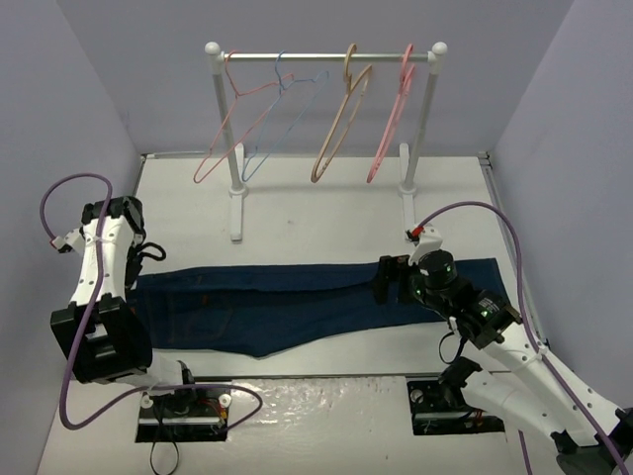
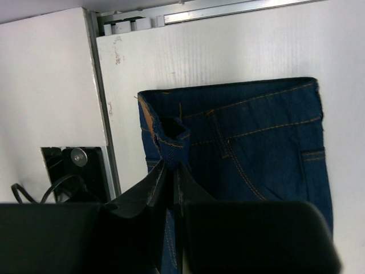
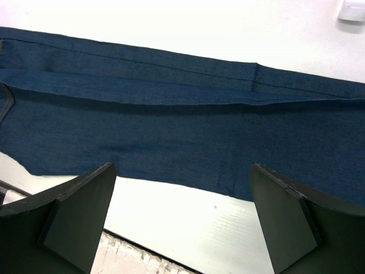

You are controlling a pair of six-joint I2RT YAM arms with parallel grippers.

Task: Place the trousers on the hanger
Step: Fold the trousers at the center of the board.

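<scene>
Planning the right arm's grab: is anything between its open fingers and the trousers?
Nothing visible. The right gripper hangs open directly over the trousers, with the leg cloth showing unobstructed in the gap. The left gripper is shut on their waist at the other end, well out of the way.

We see the dark navy trousers (image 1: 297, 307) lying flat across the table (image 1: 326, 213), waist at the left and legs stretched right. One waistband corner seems lifted. The tan hanger (image 1: 339, 124) hangs on the rail (image 1: 316, 57).
</scene>
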